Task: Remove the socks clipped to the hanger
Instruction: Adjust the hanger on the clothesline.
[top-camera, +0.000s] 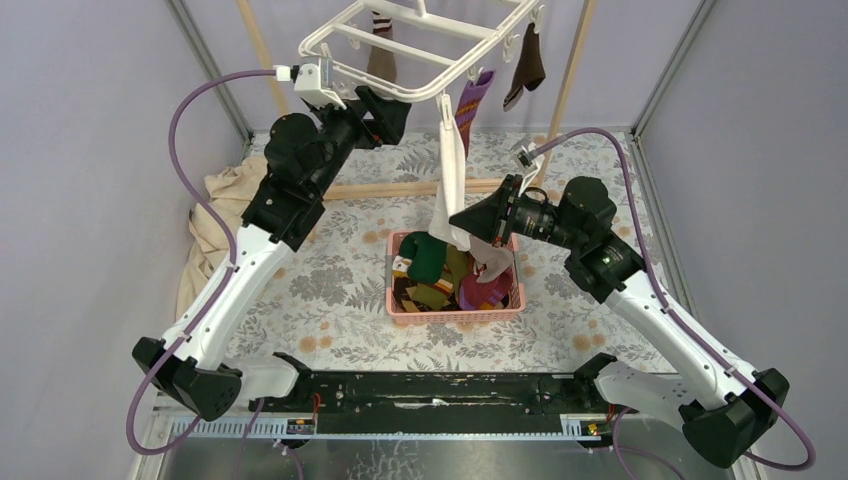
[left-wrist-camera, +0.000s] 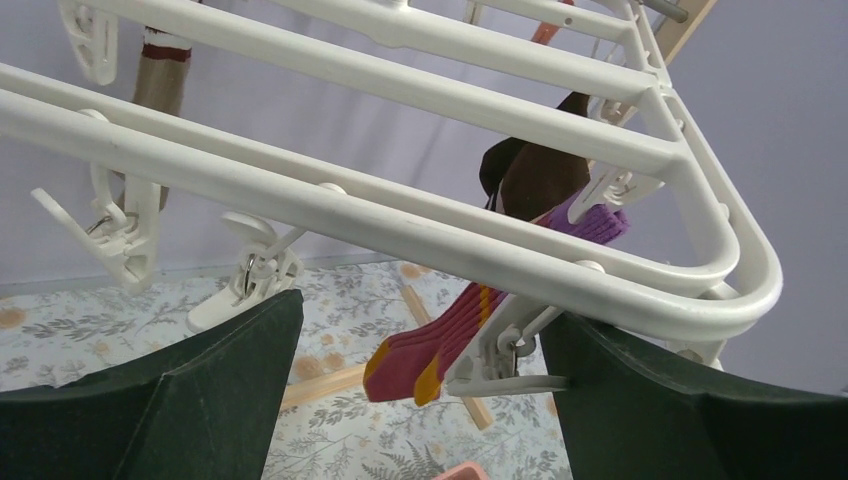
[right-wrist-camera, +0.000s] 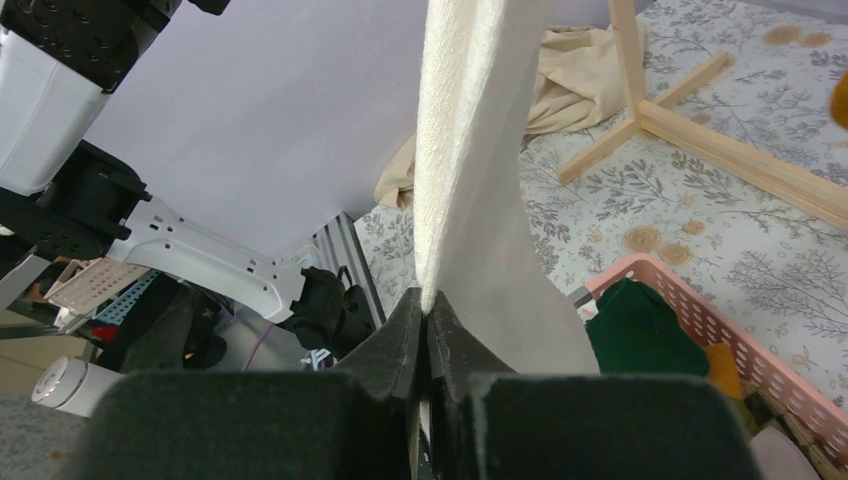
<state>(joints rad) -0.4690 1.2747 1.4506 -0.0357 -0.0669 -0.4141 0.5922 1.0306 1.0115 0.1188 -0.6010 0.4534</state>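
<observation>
Wrist view shows right gripper pinching white sock; overhead shows that too.

Top view looks down from behind; left wrist looks forward, close under the hanger both share.

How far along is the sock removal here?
Done: several socks lie in the pink basket. In hand: the right end effector is shut on a white sock that hangs clipped to the hanger; the left end effector is open at the hanger's rail. Left: at least the purple striped sock, dark brown sock and tan sock hang clipped.
</observation>
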